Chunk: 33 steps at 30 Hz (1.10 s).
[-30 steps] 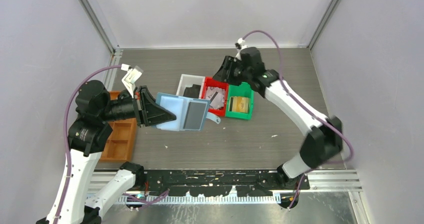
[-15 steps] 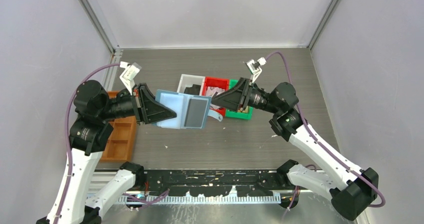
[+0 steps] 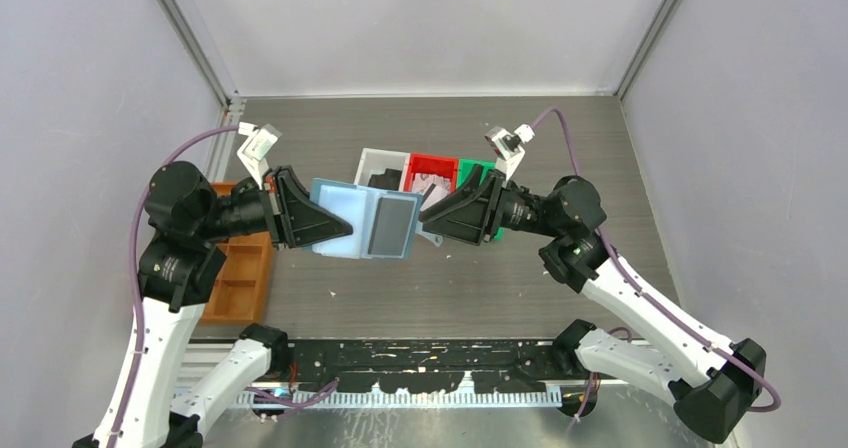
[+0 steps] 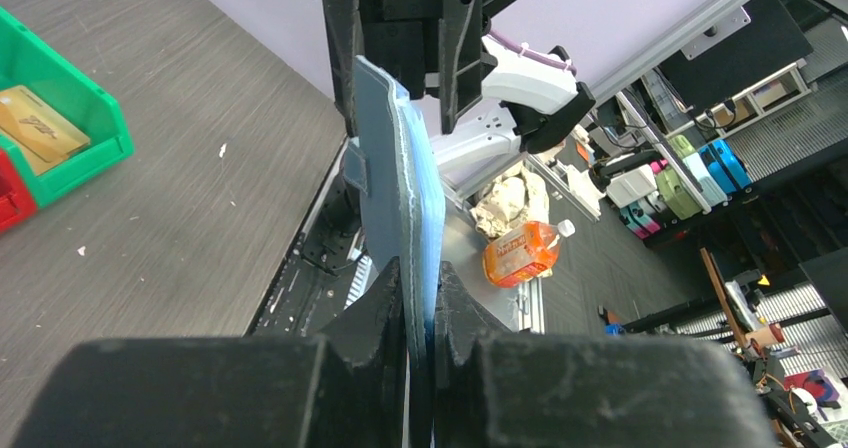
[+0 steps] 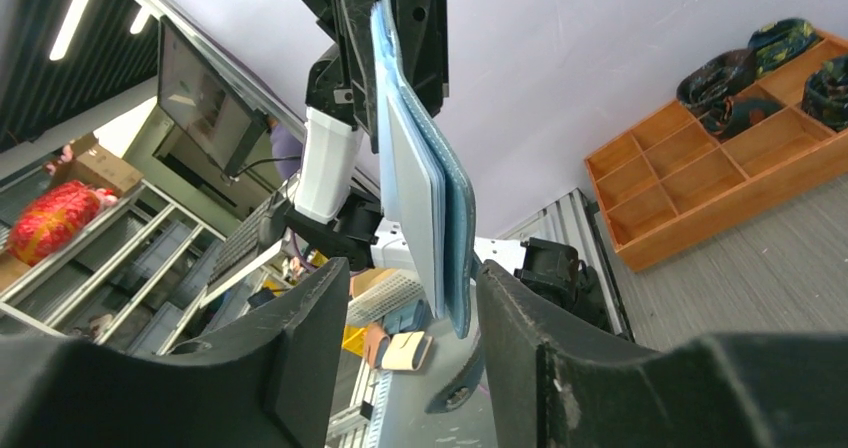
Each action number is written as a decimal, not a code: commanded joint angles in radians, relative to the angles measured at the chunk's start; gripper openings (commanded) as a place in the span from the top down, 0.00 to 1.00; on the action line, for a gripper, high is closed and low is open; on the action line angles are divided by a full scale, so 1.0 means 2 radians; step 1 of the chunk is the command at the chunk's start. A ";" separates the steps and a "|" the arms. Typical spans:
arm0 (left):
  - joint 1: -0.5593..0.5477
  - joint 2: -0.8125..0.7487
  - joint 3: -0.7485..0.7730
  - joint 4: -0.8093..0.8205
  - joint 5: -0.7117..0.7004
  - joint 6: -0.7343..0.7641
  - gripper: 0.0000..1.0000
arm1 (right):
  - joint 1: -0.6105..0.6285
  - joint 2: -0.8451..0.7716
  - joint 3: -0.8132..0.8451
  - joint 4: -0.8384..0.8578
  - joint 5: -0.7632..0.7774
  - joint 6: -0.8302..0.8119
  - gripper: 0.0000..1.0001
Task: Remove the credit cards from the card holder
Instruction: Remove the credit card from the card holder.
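My left gripper (image 3: 338,230) is shut on the left half of the blue card holder (image 3: 350,208) and holds it open in the air above the table. A grey card (image 3: 392,226) sits in its right half. In the left wrist view the holder (image 4: 405,188) stands edge-on between my left gripper's (image 4: 421,303) jaws. My right gripper (image 3: 425,220) is open at the holder's right edge. In the right wrist view the holder (image 5: 458,218) and the pale card (image 5: 415,198) hang between my right gripper's (image 5: 410,308) spread jaws, untouched. The holder's tab (image 3: 433,238) dangles.
White bin (image 3: 375,160) with a black card (image 3: 385,179), red bin (image 3: 445,163) with a patterned card (image 3: 432,183), and green bin (image 3: 497,230) stand behind the holder. A gold card (image 4: 40,118) lies in the green bin (image 4: 95,133). An orange-brown compartment tray (image 3: 240,278) lies at the left.
My right arm swung from over the bins up and forward to the holder's right edge, jaws open. My left arm kept holding the holder almost still.
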 commanded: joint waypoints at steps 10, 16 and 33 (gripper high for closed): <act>0.000 -0.005 0.011 0.025 0.011 -0.009 1.00 | 0.029 0.028 0.025 -0.032 0.022 -0.046 0.61; 0.000 -0.004 0.014 0.027 0.011 -0.012 1.00 | 0.029 0.028 0.018 -0.037 0.027 -0.047 0.63; 0.000 -0.004 0.020 0.027 0.009 -0.015 1.00 | 0.044 0.045 0.043 -0.069 0.048 -0.060 0.54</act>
